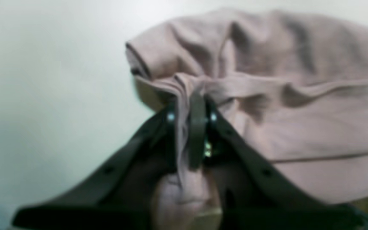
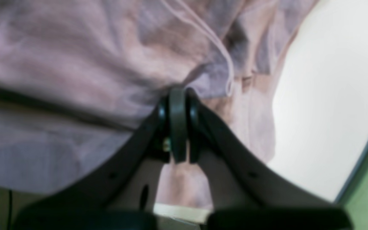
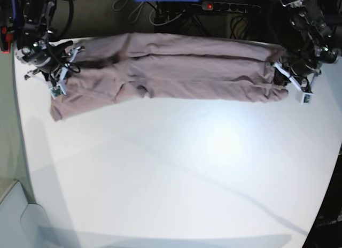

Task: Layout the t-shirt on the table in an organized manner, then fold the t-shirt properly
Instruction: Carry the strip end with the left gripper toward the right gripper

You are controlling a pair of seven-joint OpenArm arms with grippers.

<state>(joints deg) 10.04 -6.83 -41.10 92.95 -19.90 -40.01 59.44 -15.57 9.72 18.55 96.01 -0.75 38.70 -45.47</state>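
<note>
shirt: we see the plain dusty mauve-pink soft cloth t-shirt (image 3: 171, 66) bunched into a long band along the far edge of the large white smooth matte table (image 3: 176, 173), stretched between the two arms, not yet laid flat.
left gripper: the black left gripper (image 1: 192, 108) has its jaws pinched together on a gathered bunch of shirt cloth; in the base view it sits at the band's right end.
right gripper: the black right gripper (image 2: 177, 95) is clamped on a fold of the shirt at the opposite end, near the table's rounded edge.
risk 1: we judge either pinch may slip if the arms pull apart hard, since each holds only a small bunch.
risk 2: several layers look caught in each grip, so spreading could leave twisted or doubled cloth.
risk 3: the shirt lies close to the far rim; dragging it could spill it off.
writing: none readable; no print, brand or label shows, and both wrist views are blurred.
</note>
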